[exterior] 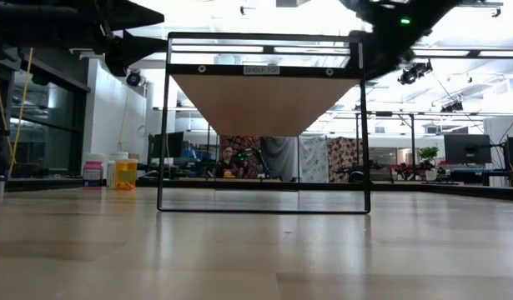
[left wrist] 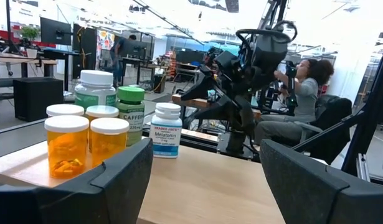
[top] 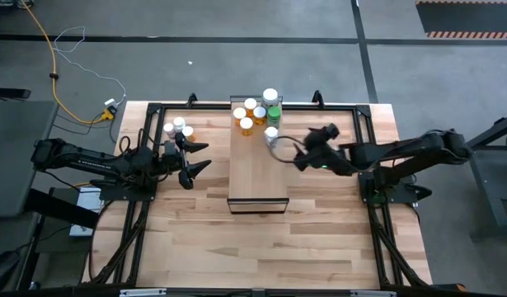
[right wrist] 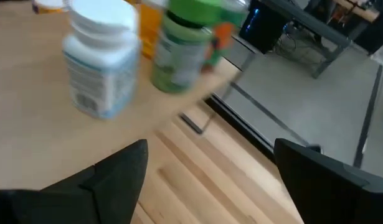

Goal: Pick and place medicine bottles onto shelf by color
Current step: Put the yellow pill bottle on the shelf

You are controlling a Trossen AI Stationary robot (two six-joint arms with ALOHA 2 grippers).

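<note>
The shelf [top: 257,165] is a pale wood board in the middle of the table. At its far end stand several medicine bottles on their bases: orange ones [left wrist: 66,148], a green-capped one [left wrist: 130,115], a large white one [left wrist: 94,90] and a small white one [left wrist: 167,130]. More bottles [top: 177,128] stand on the table at the far left. My right gripper [right wrist: 210,180] hovers open just right of the small white bottle [right wrist: 104,59] and a green one [right wrist: 188,46]. My left gripper [top: 199,157] waits open at the shelf's left side, with nothing between its fingers.
A black frame [top: 154,111] runs around the table top, and the shelf [exterior: 256,104] stands raised on black legs. The near half of the shelf top [top: 257,186] is bare. A person [left wrist: 306,93] sits beyond the table's right side.
</note>
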